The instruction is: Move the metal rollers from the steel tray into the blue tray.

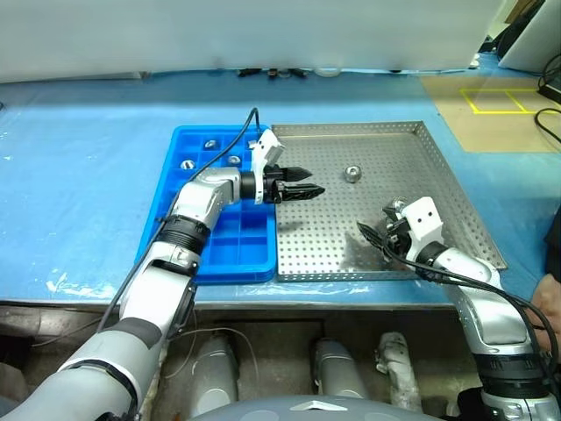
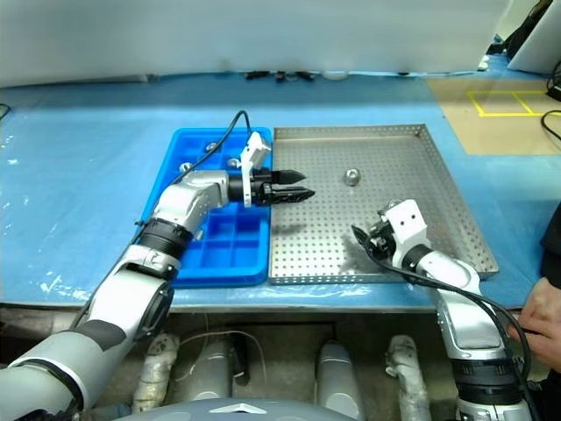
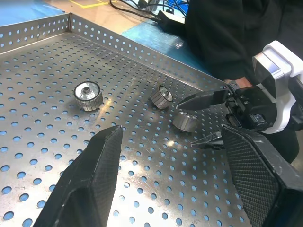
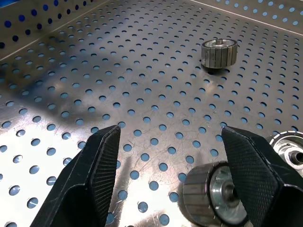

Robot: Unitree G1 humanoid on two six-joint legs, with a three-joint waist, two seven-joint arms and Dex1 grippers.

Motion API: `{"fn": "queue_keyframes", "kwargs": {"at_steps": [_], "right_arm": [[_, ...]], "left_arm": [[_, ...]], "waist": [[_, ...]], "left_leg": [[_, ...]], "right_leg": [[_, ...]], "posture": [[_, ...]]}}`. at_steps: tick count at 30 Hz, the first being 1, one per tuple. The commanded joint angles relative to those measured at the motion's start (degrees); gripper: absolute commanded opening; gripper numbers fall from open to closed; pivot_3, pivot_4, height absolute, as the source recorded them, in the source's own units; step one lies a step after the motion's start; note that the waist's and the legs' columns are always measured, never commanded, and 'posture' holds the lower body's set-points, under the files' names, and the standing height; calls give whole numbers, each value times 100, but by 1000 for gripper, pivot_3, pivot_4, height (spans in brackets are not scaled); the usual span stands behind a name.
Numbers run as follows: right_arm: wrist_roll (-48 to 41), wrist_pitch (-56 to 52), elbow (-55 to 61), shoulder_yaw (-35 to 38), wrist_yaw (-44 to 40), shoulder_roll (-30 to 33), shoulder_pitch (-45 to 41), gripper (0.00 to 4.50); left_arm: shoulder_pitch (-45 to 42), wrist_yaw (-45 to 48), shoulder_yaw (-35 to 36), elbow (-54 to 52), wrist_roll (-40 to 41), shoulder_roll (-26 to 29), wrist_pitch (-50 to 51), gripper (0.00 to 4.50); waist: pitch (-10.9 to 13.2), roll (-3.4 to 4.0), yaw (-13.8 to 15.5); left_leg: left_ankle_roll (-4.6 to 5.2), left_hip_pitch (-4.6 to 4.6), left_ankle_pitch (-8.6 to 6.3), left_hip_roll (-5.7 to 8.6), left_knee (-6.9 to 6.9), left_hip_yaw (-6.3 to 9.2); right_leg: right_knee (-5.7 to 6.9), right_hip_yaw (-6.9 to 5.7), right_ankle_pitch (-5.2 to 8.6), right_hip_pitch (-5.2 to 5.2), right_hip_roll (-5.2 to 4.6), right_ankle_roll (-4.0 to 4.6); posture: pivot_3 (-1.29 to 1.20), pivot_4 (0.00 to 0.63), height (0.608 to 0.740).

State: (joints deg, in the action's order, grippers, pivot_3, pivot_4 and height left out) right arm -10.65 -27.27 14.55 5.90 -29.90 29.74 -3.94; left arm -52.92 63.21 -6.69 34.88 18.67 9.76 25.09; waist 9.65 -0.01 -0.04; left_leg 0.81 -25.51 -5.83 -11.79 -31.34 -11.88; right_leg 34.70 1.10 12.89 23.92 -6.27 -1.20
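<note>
Right wrist view: roller [image 4: 215,193] between open right end effector [image 4: 180,179] fingers.

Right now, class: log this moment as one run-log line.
left tool: open, empty, over steel tray | right tool: open, beside two metal rollers | blue tray: holds rollers

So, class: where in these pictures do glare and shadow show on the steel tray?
Right wrist view: bright glare streaks the steel tray. Left eye view: a dark shadow lies beside the right claw. Left wrist view: a bright patch glints near one metal roller.
</note>
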Motion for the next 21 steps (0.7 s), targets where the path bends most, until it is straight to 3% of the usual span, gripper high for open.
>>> {"fn": "queue_keyframes", "kwargs": {"at_steps": [1, 19, 21], "right_arm": [[122, 201, -198, 15, 41, 67, -58, 3578], [255, 424, -478, -148, 115, -80, -79, 3578], [214, 434, -483, -114, 104, -94, -74, 3178]], "left_arm": [[3, -35, 12, -274, -30, 22, 2, 3451], [33, -137, 47, -298, -125, 109, 11, 3451], [88, -124, 61, -402, -93, 135, 81, 3470]], "waist": [[0, 0, 7], [0, 0, 0], [0, 0, -3]], "left_leg": [[0, 0, 0, 0, 0, -1], [0, 0, 0, -1, 2, -1], [0, 0, 0, -1, 2, 0]], "right_leg": [[0, 0, 0, 0, 0, 0], [-1, 0, 0, 1, 1, 0], [-1, 0, 0, 1, 1, 0]], "posture": [[-346, 150, 740], [-342, 150, 740], [-340, 150, 740]]}}
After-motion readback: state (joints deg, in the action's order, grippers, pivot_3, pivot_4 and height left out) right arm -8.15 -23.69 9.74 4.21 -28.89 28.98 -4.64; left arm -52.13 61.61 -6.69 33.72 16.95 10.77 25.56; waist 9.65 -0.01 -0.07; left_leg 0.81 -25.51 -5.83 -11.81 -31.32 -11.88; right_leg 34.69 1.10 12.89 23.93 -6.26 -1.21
